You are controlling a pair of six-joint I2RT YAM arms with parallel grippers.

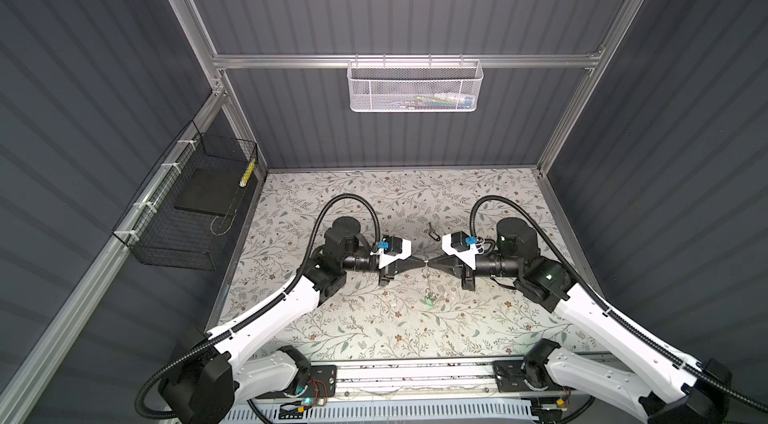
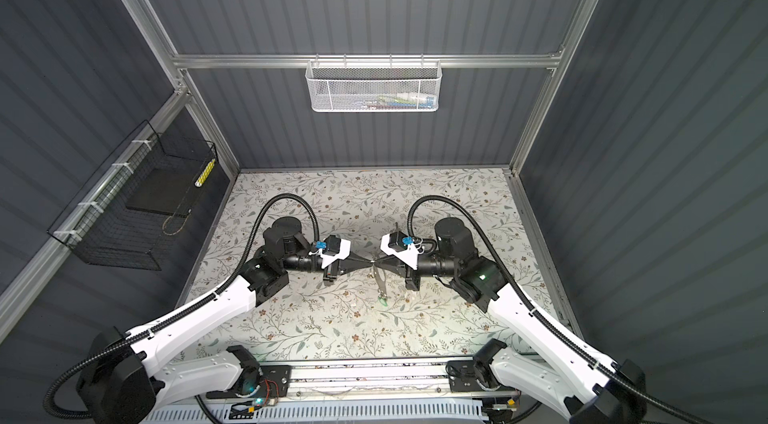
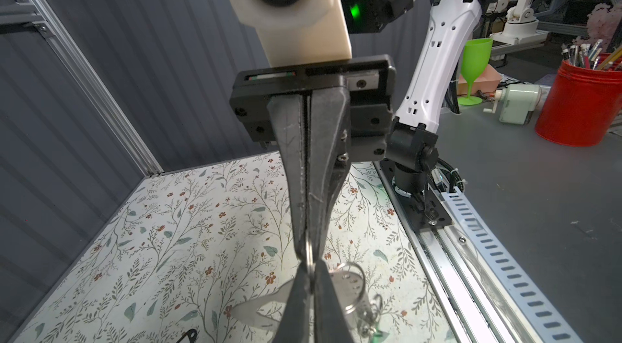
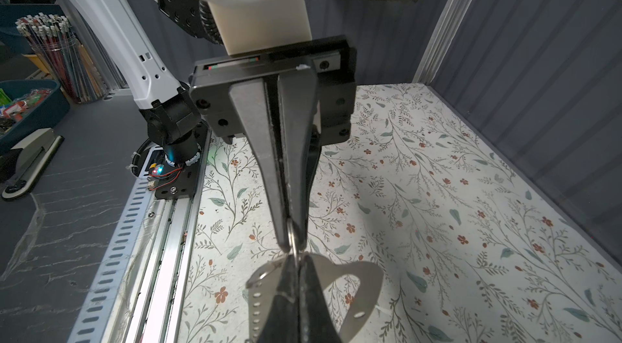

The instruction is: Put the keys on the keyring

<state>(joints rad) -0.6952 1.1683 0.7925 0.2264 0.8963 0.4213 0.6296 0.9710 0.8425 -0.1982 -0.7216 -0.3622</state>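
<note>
Both grippers meet tip to tip above the middle of the floral mat (image 1: pixel 374 318). The thin metal keyring (image 3: pixel 309 252) stands edge-on between them. My left gripper (image 1: pixel 419 263) (image 3: pixel 311 267) pinches it from one side, its fingers only a slit apart. My right gripper (image 1: pixel 430 263) (image 4: pixel 298 257) is shut on it from the other. A flat silver key (image 4: pixel 365 287) (image 3: pixel 259 307) hangs from the ring below the tips. A short chain leads down from it to the green tag (image 1: pixel 429 300) (image 2: pixel 382 299). A small dark key-like piece (image 1: pixel 431 229) lies on the mat just behind the grippers.
A black wire basket (image 1: pixel 187 209) hangs on the left wall and a white mesh basket (image 1: pixel 415 85) on the back rail. Small pale bits (image 1: pixel 447 297) lie on the mat beside the tag. The arms' base rail (image 1: pixel 415 376) runs along the front edge.
</note>
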